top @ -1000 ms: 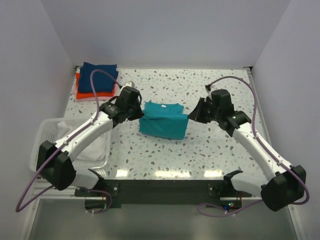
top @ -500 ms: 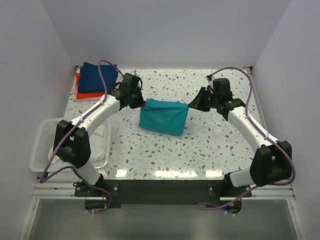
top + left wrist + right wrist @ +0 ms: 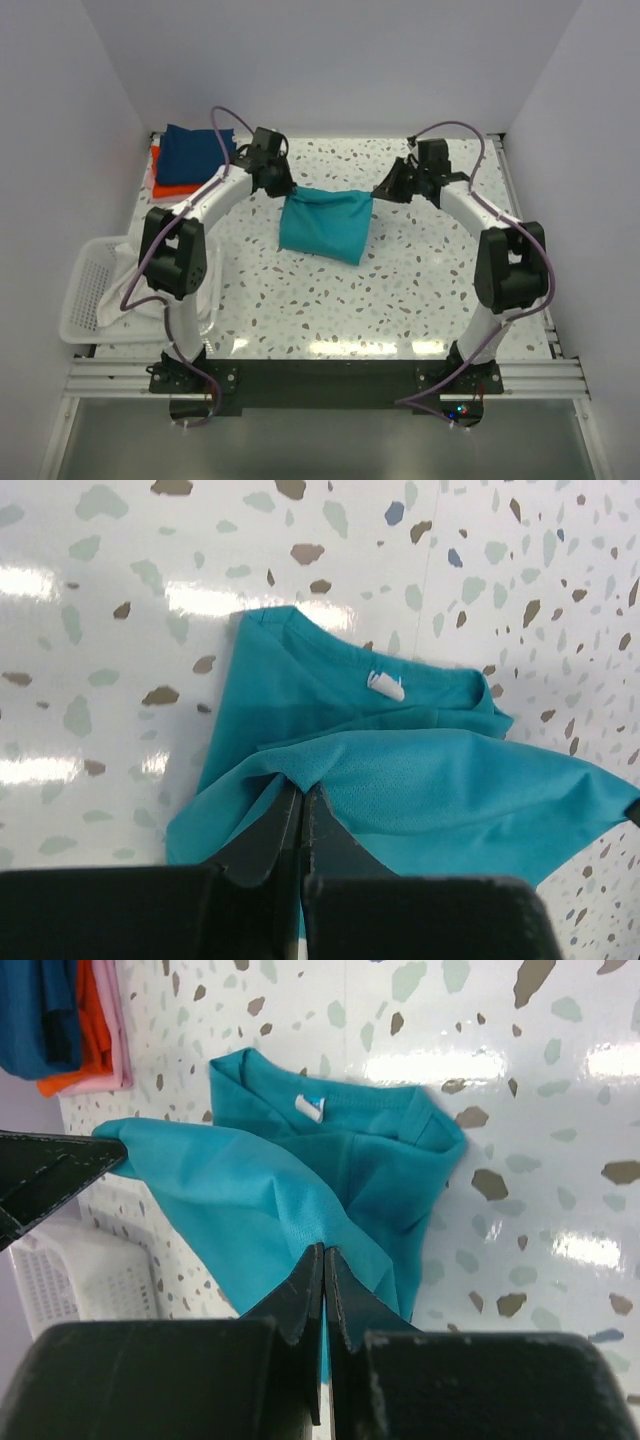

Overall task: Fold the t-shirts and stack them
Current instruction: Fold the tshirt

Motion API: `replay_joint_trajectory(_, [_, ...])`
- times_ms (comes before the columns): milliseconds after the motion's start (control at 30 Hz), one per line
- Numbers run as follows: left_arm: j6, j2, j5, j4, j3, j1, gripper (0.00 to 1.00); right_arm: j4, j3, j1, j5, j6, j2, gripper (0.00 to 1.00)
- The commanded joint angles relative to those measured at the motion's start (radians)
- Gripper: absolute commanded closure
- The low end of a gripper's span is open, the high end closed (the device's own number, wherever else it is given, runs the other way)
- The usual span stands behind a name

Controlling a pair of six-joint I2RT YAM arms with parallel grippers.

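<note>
The teal t-shirt (image 3: 322, 224) hangs between my two grippers over the middle of the table, its far edge lifted and pulled taut. My left gripper (image 3: 286, 190) is shut on its left corner, seen in the left wrist view (image 3: 302, 785). My right gripper (image 3: 376, 193) is shut on its right corner, seen in the right wrist view (image 3: 324, 1248). The collar with a white label (image 3: 385, 685) lies on the table beneath the lifted layer. A stack of folded t-shirts, navy blue (image 3: 195, 153) over orange-red (image 3: 170, 187) and pink, sits at the back left.
A white slatted plastic basket (image 3: 88, 293) with white cloth in it stands at the left front edge. The speckled table (image 3: 430, 270) is bounded by walls at the back and both sides.
Both grippers have carried the teal shirt's held edge toward the back of the table, and both arms have stretched out. The shirt's lifted layer now covers more of the collar end.
</note>
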Motion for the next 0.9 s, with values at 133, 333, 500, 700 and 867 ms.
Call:
replay_joint_trajectory(133, [0.020, 0.225, 0.076, -0.008, 0.234, 0.047, 0.94, 0.083, 0.153, -0.022, -0.035, 0.050, 0.218, 1.00])
replay_joint_trajectory(333, [0.011, 0.304, 0.103, 0.009, 0.281, 0.073, 0.82, 0.089, 0.194, -0.025, -0.022, 0.074, 0.298, 1.00])
replay_joint_trajectory(500, [0.011, 0.315, 0.103, 0.015, 0.298, 0.085, 0.55, 0.055, 0.237, -0.030, -0.005, 0.046, 0.330, 0.79])
replay_joint_trajectory(700, [0.020, 0.233, 0.100, 0.035, 0.271, 0.084, 0.00, -0.048, 0.309, -0.031, 0.003, -0.024, 0.272, 0.01])
replay_joint_trajectory(867, [0.011, 0.102, 0.122, 0.087, 0.140, 0.073, 0.00, -0.052, 0.216, -0.024, -0.020, -0.045, 0.157, 0.01])
